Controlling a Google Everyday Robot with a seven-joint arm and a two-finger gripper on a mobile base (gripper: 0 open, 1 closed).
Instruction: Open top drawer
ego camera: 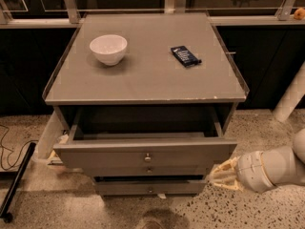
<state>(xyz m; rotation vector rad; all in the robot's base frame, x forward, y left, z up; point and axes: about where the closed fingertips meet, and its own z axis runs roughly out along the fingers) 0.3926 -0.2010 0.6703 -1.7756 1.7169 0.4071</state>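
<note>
While the top drawer (105,157) stands pulled well out from under the front edge of the worktop (143,80), its deep grey inside lies open to view and looks bare. Its wide flat front carries one small round metal knob (147,157) at centre. Below it sit two shorter grey drawers: the middle drawer (181,171) shows only a narrow strip of its front, and the bottom drawer (124,188) juts out a little.

Off the front right corner of the worktop, low over the speckled floor (71,209), the cream-coloured end effector (213,176) hangs just beside the right end of the drawer fronts, below the top drawer's lower right corner. It points left toward them, nearly closed and holding nothing (whether a tip touches the cabinet cannot be told). Behind it, the pale grey arm (279,166) runs off the right edge of the view.

On the worktop a white bowl (108,49) rests upright toward the rear left corner. A dark blue packet (185,56) lies flat toward the rear right, well apart from the bowl. A black cable (10,149) trails over the floor at the left of the cabinet.
</note>
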